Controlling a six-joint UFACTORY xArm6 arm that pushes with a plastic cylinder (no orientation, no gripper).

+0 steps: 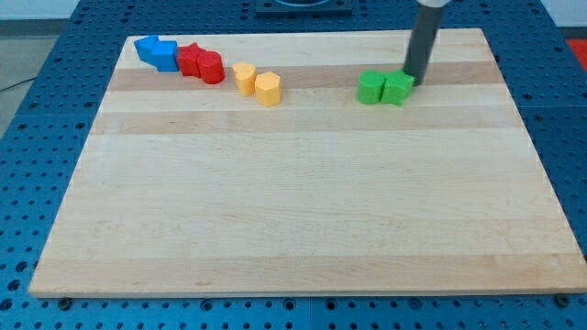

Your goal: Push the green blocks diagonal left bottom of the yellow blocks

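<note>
Wooden tabletop (303, 220) lies on a blue perforated base, and most of its near part is bare. At the far left stand two blue blocks (157, 52), then two red blocks (202, 63) touching them, then two yellow blocks (258, 83), one rounder than the other. The two green blocks (385, 88) sit side by side in the far right part, well apart from the yellow ones.

This arm has no hand, so there is nothing to be released or clenched; it ends in a dark rod. My tip (414, 84) is just at the right side of the right green block, touching it or almost.

I judge the risk as this: a push from the right goes only to the left, so the green blocks can run into the yellow ones. Also the two green blocks may separate, because the tip meets only one of them, and one can turn and slip away.
</note>
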